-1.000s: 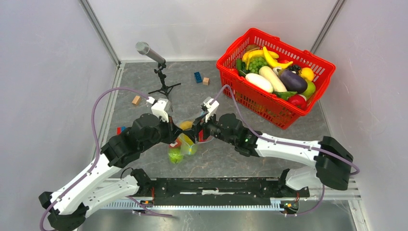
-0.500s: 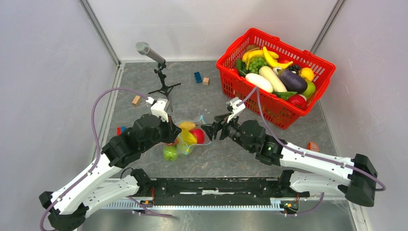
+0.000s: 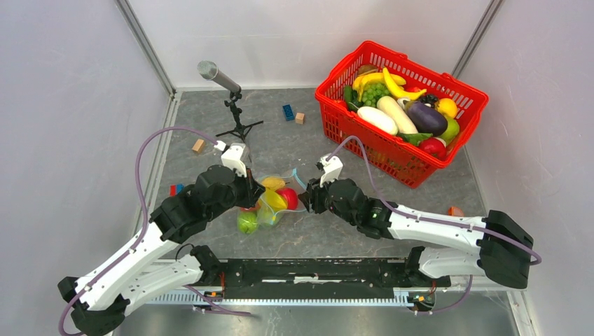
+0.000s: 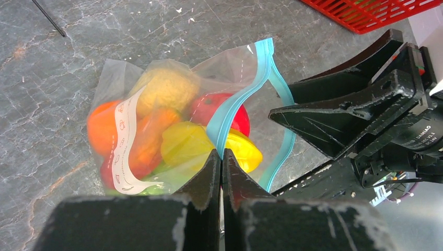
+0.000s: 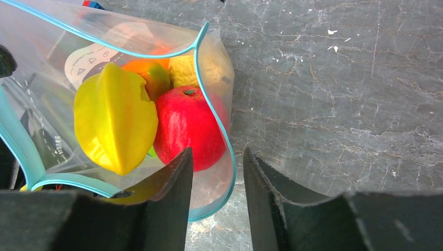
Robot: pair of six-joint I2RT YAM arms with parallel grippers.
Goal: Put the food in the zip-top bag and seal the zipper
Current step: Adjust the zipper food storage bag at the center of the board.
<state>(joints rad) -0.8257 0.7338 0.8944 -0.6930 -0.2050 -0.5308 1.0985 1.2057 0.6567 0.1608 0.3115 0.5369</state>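
Pinching one point of the zipper, the left gripper has its fingers pressed together on the light blue strip, with no gap showing between them.

Item, zip-top bag: clear and slack, lying on the table between the two grippers. Its mouth gapes toward the right arm.

Item, food, all inside the bag: red apple, yellow star-shaped fruit, orange, knobbly yellow fruit. None shows loose beside the bag.

Item, right gripper: fingers spread and holding nothing. The outer bend of the blue strip sits in the gap between them, nearer the right-hand finger in the wrist view. Whether it touches that finger cannot be told.

Relation governing the next move: the zipper's long axis runs from the left pinch across to the right fingers, and its two lips are bowed apart around the apple. The right arm is the nearer to the free end. Judged step: close there, draw the strip taut against the left hold, then press the lips together along that line.
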